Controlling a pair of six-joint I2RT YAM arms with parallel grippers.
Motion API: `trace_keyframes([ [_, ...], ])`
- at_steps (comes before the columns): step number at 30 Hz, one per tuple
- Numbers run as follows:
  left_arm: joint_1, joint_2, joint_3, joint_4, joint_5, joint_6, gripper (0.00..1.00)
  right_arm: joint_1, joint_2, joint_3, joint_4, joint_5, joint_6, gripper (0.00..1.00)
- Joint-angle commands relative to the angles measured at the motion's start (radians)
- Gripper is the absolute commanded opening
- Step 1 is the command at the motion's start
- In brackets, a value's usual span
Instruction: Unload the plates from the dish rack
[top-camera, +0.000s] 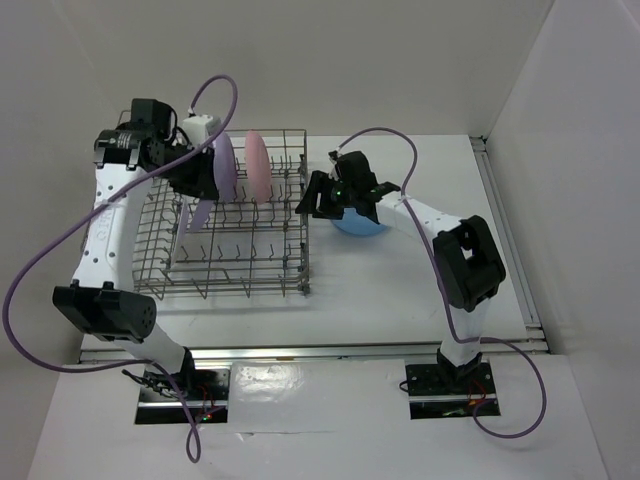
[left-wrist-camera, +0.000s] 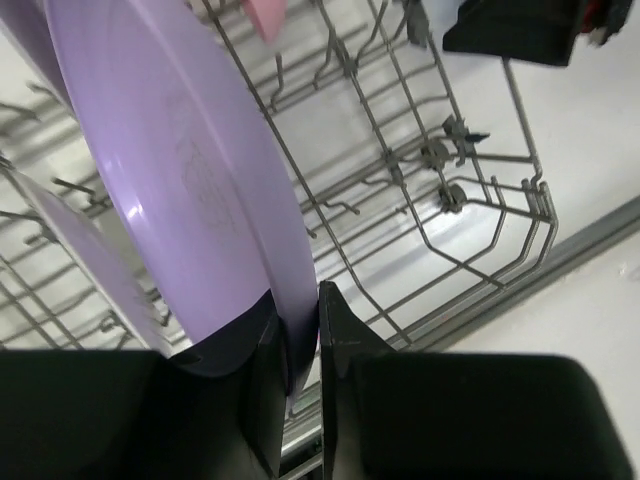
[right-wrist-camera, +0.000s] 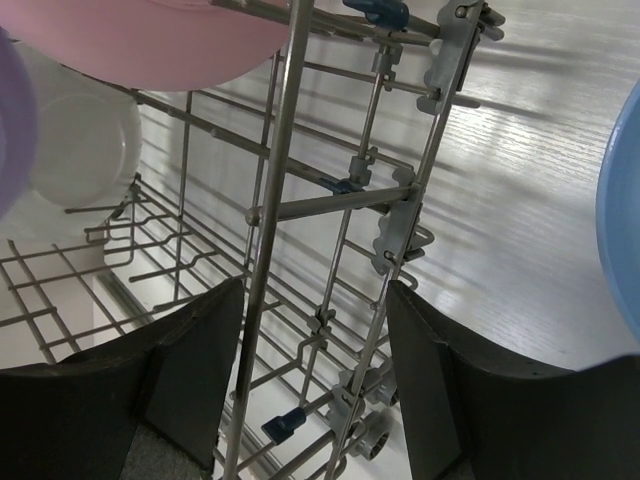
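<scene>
**A:** Left side status?
**B:** My left jaws are clamped on the rim of the lavender plate (left-wrist-camera: 190, 180). It is being lifted on edge out of the dish rack (top-camera: 240, 262), just left of the pink plate (top-camera: 257, 165). A second lavender plate (left-wrist-camera: 70, 240) leans beside it.
**A:** Right?
**B:** My right jaws are apart and hold nothing, close to the rack's right wall. The blue plate (top-camera: 357, 228) lies on the counter (top-camera: 400, 290) right of the rack, under that arm.
</scene>
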Motion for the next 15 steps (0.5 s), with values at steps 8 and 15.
trace_keyframes([
  [8, -0.088, -0.012, 0.14, -0.024, -0.004, 0.108, 0.0, -0.084, -0.117, 0.062, -0.122, 0.027, -0.011, 0.69],
  [15, -0.341, -0.044, 0.046, 0.132, -0.344, 0.27, 0.0, -0.293, -0.238, 0.091, -0.166, -0.055, -0.106, 0.74],
])
